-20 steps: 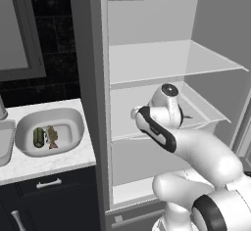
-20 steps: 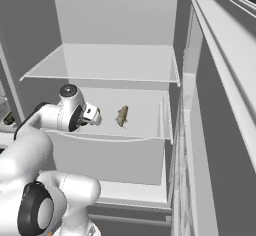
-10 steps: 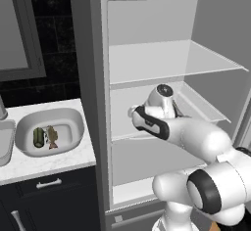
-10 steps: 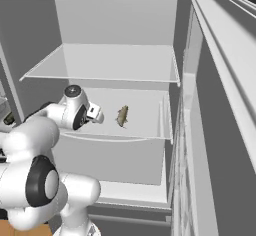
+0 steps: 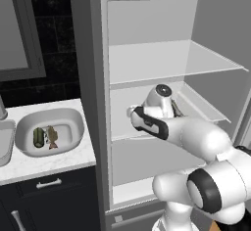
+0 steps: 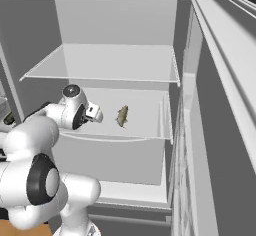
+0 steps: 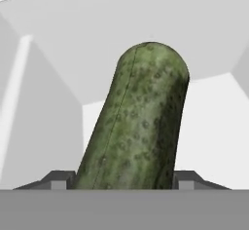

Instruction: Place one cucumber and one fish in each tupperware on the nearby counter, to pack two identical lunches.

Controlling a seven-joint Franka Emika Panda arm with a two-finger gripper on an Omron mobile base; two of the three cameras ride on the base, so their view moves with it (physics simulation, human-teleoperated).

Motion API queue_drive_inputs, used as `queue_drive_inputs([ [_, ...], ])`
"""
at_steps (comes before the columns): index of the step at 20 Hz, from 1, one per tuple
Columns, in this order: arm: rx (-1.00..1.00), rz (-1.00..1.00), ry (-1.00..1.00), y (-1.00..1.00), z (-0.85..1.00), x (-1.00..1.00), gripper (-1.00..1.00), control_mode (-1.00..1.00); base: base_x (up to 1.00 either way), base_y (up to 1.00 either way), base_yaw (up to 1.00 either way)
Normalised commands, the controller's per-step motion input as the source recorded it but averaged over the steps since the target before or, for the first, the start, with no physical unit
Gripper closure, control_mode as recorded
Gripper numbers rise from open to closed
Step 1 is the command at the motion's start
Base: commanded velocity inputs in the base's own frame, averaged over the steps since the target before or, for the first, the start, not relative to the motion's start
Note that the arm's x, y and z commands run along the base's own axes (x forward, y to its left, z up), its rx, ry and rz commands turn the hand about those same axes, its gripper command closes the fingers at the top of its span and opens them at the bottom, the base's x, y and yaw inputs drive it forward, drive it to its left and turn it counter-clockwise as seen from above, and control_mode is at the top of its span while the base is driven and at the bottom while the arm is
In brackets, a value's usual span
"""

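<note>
Green cucumber [image 7: 138,122] is sitting between the end effector [image 7: 126,179] fingertips at 6 o'clock, pinched there; brown fish [image 6: 122,115] is lying on the fridge shelf [image 6: 145,125].

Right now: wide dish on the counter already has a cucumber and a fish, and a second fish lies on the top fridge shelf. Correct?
Not quite. The fish lies on the middle fridge shelf, not the top one; the right base view shows it. The rest holds: the wide dish on the counter has a cucumber and a fish.

open white fridge [image 5: 147,19], glass shelves [image 6: 105,65]
</note>
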Motion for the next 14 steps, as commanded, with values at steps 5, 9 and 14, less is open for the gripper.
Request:
queue_drive_inputs([
  [5,0.0,0.0,-0.16,-0.19,-0.06,-0.78,1.0,-1.0,0.0,0.0,0.0],
  [9,0.05,0.06,-0.06,-0.33,0.84,-0.96,1.0,-1.0,0.0,0.0,0.0],
  [14,0.0,0.07,0.0,-0.07,1.0,-1.0,1.0,-1.0,0.0,0.0,0.0],
])
